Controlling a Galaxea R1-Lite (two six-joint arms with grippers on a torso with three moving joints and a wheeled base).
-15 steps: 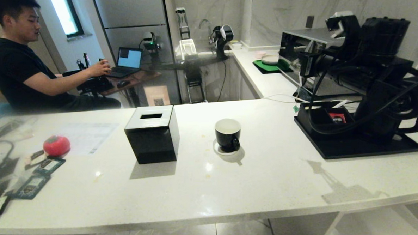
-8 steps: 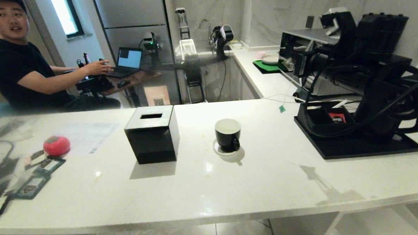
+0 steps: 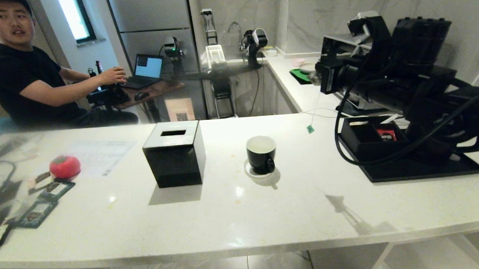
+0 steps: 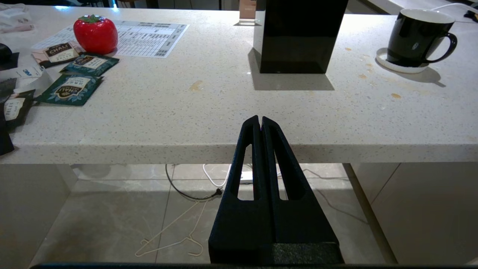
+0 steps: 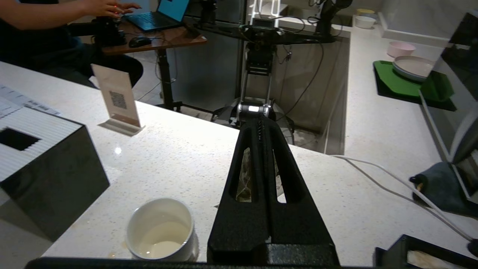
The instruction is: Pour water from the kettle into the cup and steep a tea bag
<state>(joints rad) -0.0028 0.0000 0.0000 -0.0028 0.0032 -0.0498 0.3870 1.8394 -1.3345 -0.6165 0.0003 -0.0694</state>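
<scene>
One cup [image 3: 261, 153] on the desk [image 3: 234, 207], one tissue box [image 3: 175, 152] to its left. Right gripper [image 5: 261, 125] above the desk, fingers pinching one tea bag [image 5: 246, 179]; its tag [image 3: 310, 129] dangles right of the cup. Left gripper [image 4: 260, 120] below the desk edge, fingers pressed together, empty.

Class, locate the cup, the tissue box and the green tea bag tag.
cup [image 3: 261, 154], head view, on its black outer wall.
tissue box [image 3: 175, 163], head view, front face.
tea bag tag [image 3: 310, 129], head view, the hanging green square.
</scene>
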